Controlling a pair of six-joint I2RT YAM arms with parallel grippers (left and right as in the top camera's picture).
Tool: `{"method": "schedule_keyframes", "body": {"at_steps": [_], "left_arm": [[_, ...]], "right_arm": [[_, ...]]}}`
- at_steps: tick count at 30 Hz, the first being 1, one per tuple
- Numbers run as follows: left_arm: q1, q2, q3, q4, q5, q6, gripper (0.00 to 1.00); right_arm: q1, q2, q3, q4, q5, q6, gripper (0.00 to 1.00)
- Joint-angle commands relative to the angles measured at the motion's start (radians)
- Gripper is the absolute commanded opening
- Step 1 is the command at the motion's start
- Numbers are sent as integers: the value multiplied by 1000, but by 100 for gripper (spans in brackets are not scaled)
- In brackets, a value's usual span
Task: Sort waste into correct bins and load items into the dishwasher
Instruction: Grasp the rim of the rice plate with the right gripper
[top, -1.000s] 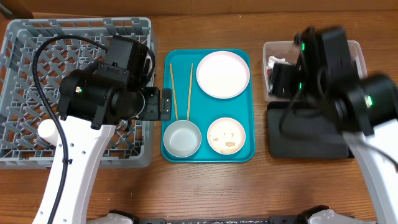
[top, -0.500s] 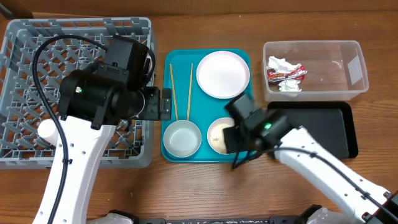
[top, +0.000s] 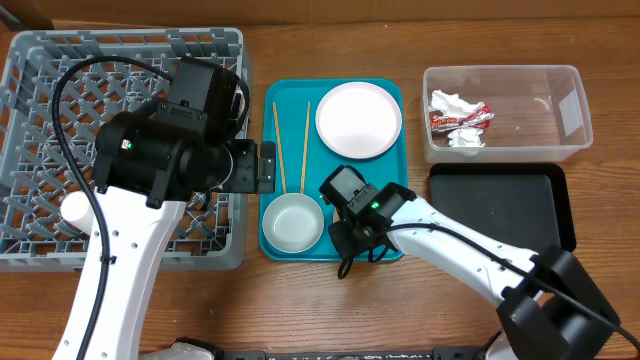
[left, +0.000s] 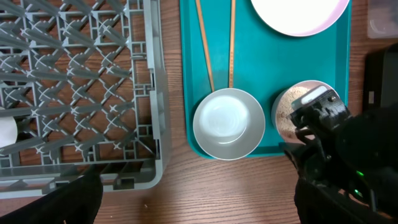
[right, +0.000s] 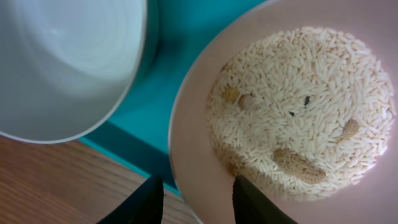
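My right claw (right: 198, 198) has swung from the clear tub (top: 500, 69) down to the small plate (right: 189, 149) of rice scraps (right: 305, 106) on the teal tray (top: 292, 110), jaws parted and empty astride its near rim, so I judge the scraps are next to bin.

The round bowl (right: 62, 56) sits just beside the small white plate (right: 189, 162), only a narrow strip of teal serving tray (right: 186, 37) between their rims. The right arm (top: 470, 255) lies across the wooden worktop (top: 300, 300) before the bare flat black rectangular tray (top: 500, 205). The left arm (top: 170, 160) overhangs the right side of the grey lattice dish rack (top: 40, 100).
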Motion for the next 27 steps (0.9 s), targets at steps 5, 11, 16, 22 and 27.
{"method": "schedule_keyframes", "body": {"at_steps": [5, 11, 16, 22, 27], "left_arm": [[0, -7, 17, 2, -7, -10, 100], [0, -7, 17, 8, -7, -10, 100], [0, -7, 17, 8, -7, -10, 100], [0, -7, 17, 8, -7, -10, 100], [0, -7, 17, 8, -7, -10, 100]], "right_arm": [[-3, 17, 0, 18, -1, -25, 18], [-4, 17, 0, 14, 0, -22, 4], [-9, 16, 11, 9, 8, 8, 4], [-9, 8, 101, -75, 144, 140, 4], [-26, -25, 212, -158, 161, 151, 4]]}}
